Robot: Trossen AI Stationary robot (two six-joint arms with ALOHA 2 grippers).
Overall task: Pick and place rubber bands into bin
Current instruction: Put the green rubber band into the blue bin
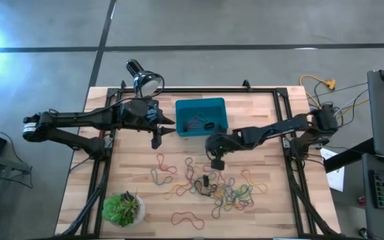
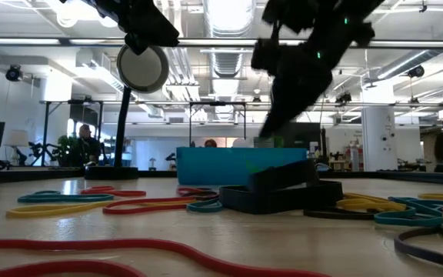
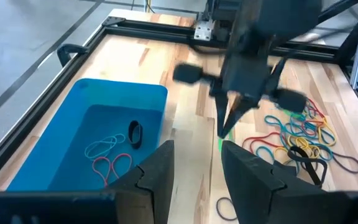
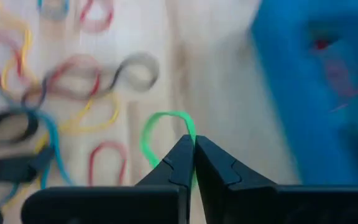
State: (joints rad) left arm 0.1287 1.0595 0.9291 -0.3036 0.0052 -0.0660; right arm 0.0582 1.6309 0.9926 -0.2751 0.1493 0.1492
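Note:
The teal-blue bin (image 1: 201,117) stands at the table's far middle, with a few rubber bands and a black one inside (image 3: 114,149). Many coloured rubber bands (image 1: 222,190) lie loose on the wood in front of it. My right gripper (image 1: 216,162) hangs between the pile and the bin, shut on a green rubber band (image 4: 160,134). My left gripper (image 3: 194,165) waits open beside the bin's left wall, with nothing between its fingers. My right gripper pinches one stretch of the green band's loop (image 4: 192,138) between its two fingertips. The fingers slant down from above, coming from the table's right side. The band hangs below them as a slack narrow loop (image 3: 222,132). Whether its lower end touches the table, I cannot tell.
A desk lamp (image 1: 142,77) stands at the far left behind the bin. A potted plant (image 1: 122,208) sits at the near left corner. A black frame (image 1: 282,100) runs round the table. A black clip-like piece (image 2: 275,192) lies in the band pile.

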